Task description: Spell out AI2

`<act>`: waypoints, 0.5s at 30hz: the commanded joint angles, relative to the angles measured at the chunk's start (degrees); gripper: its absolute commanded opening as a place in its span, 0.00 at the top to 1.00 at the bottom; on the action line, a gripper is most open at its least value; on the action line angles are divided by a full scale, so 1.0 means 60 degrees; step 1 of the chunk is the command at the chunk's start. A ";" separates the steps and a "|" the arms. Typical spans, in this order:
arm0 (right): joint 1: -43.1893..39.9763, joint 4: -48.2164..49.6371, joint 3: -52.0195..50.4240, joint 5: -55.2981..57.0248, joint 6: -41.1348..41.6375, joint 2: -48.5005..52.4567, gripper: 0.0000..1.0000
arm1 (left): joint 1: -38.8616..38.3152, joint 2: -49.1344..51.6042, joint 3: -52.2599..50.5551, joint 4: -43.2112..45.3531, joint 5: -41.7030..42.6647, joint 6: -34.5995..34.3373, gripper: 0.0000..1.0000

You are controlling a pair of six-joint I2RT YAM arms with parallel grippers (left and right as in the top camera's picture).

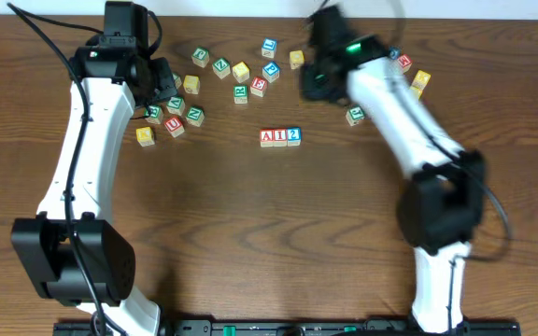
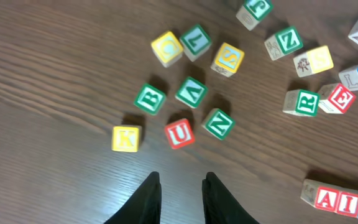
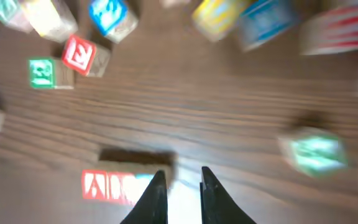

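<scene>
From overhead, shows a row [image 1: 280, 140] of three blocks at the middle of the tabletop [image 1: 250, 233], touching side by side and reading A [image 1: 267, 137], I [image 1: 280, 136], 2 [image 1: 293, 135] from picture left to right. Shows loose blocks [image 1: 241, 73] strewn beyond the row and to both sides of it. Places the left arm [image 1: 87, 159] with its head over the left-hand cluster, and the right arm [image 1: 390, 107], blurred at its far end, reaching over the blocks right of the row; neither touches the row. From the left wrist, shows the left gripper [image 2: 182, 186] released, fingers apart with only bare wood between them, grasping nothing. Finds K [image 2: 126, 138], U [image 2: 179, 132] and N [image 2: 218, 122] just ahead of the fingertips, with B [image 2: 150, 99] and V [image 2: 191, 91] behind them, all apart from one another. Catches the row at the lower right corner, the 2 cut by the edge. From the right wrist, gives a blurred view: right gripper [image 3: 182, 186] released too, a narrow gap between its fingers and no block clenched. Puts the row low in the picture, beyond the fingers and mostly to their left, red A and I legible. Shows a red E [image 3: 79, 55] at upper left and a blurred green block [image 3: 316, 152] at right.
</scene>
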 commanded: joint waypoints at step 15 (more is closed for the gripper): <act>-0.3359 -0.2929 0.0266 -0.0025 -0.1803 -0.2371 0.48 | 0.1690 -0.2208 0.0036 -0.0696 -0.0415 0.0200 0.11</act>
